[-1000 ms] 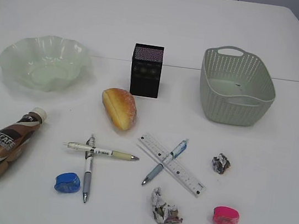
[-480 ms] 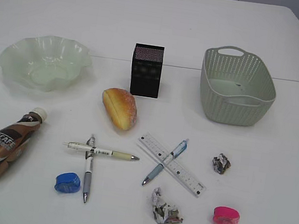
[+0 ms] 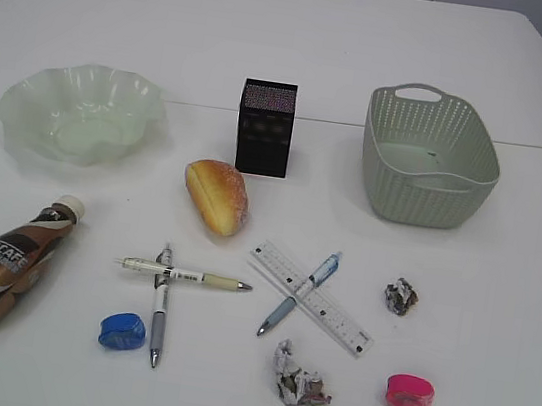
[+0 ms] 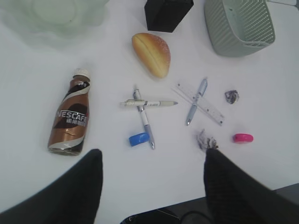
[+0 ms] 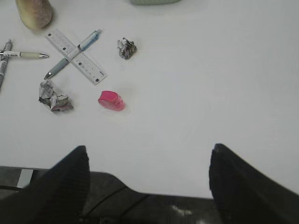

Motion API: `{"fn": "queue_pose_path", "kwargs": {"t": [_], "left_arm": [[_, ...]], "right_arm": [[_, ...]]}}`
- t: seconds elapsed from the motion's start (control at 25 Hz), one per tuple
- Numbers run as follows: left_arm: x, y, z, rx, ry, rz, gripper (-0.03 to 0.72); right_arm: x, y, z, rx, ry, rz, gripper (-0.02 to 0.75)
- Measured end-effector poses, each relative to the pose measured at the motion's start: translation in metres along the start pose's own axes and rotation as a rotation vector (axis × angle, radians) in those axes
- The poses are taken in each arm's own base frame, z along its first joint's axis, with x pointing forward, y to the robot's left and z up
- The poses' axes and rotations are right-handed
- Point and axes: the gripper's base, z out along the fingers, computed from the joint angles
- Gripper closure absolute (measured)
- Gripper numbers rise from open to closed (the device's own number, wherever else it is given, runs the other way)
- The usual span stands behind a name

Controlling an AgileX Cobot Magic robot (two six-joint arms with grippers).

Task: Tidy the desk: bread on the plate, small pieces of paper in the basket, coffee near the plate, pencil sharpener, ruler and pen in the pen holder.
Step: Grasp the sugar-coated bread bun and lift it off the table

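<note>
Golden bread (image 3: 216,195): soft, light; it lies on the bench (image 3: 500,296) just in front of the pen holder (image 3: 264,127); you should take it across the middle.
Exterior view: nothing has moved since earlier.
Left end effector (image 4: 152,177): spread, empty, high over bench.
Right end effector (image 5: 147,179): spread, empty.

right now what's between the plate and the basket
The black pen holder stands between the plate and the basket; the bread lies just in front of it. The exterior view shows it best.
</note>
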Motion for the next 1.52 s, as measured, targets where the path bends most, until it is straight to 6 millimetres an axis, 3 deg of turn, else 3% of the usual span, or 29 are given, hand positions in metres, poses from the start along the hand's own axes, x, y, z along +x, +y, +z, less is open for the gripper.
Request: {"fn": "queue_pose_path", "kwargs": {"t": [0.16, 0.36, 0.6, 0.76, 0.96, 1.16, 1.36, 1.52], "left_arm": [[-0.015, 0.002, 0.013, 0.004, 0.034, -0.023, 0.174], [-0.029, 0.010, 0.048, -0.003, 0.138, -0.063, 0.181], [-0.039, 0.020, 0.093, -0.010, 0.272, -0.098, 0.182], [-0.041, 0.017, 0.117, -0.007, 0.342, -0.075, 0.182], [-0.057, -0.005, 0.143, -0.005, 0.380, -0.022, 0.183], [-0.075, -0.051, 0.174, -0.047, 0.373, 0.076, 0.181], [-0.086, -0.080, 0.216, -0.104, 0.369, 0.038, 0.170], [-0.084, -0.078, 0.258, -0.155, 0.416, -0.015, 0.169]], "right_arm": [[-0.038, 0.000, 0.011, 0.018, 0.153, 0.057, 0.154], [-0.091, 0.000, 0.030, 0.034, 0.282, 0.090, 0.154], [-0.149, -0.008, 0.065, 0.106, 0.366, 0.068, 0.154], [-0.175, -0.015, 0.097, 0.156, 0.434, 0.052, 0.154], [-0.190, -0.021, 0.142, 0.168, 0.531, 0.056, 0.154], [-0.186, -0.026, 0.176, 0.173, 0.629, 0.063, 0.154], [-0.184, -0.028, 0.186, 0.174, 0.656, 0.065, 0.155], [-0.184, -0.027, 0.186, 0.168, 0.654, 0.069, 0.154]]}}
